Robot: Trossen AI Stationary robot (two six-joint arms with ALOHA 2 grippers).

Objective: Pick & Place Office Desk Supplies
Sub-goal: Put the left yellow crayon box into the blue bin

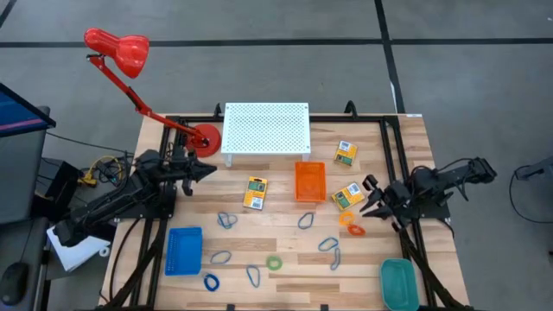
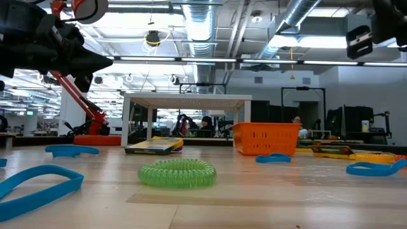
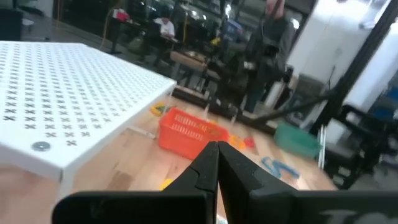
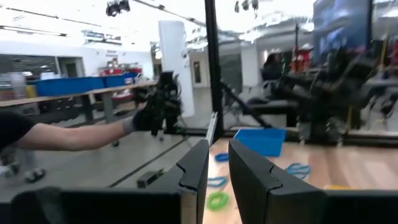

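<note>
Left gripper point(image 1: 206, 169) hangs over the table's left side, near the red desk lamp point(image 1: 130, 53) base and just off the corner of the white perforated stand point(image 1: 266, 128); its fingers are pressed together, nothing between them. Right gripper point(image 1: 370, 197) sits over the right side, tips pointing toward the table's centre. In its wrist view the two fingers point(image 4: 196, 171) stand a narrow gap apart, and nothing shows in that gap.

Yellow boxes: one point(image 1: 255, 192) left of the orange tray point(image 1: 310, 181), one point(image 1: 346, 153) at the back right, one point(image 1: 347, 196) lying just in front of the right gripper's tips. From above I cannot be sure whether the tips touch it.

Orange band point(image 1: 352, 230) and a second orange ring point(image 1: 346, 218) lie near that gripper. Green ring point(image 1: 274, 263) lies front of centre; it shows large in the low view. Blue ring point(image 1: 211, 282) near the front edge, beside the blue tray point(image 1: 183, 250). Blue-grey clip loops are scattered across the middle and front, some point(image 1: 226, 220) left, some point(image 1: 327, 245) right. Teal tray point(image 1: 399, 283) at the front right corner.
</note>
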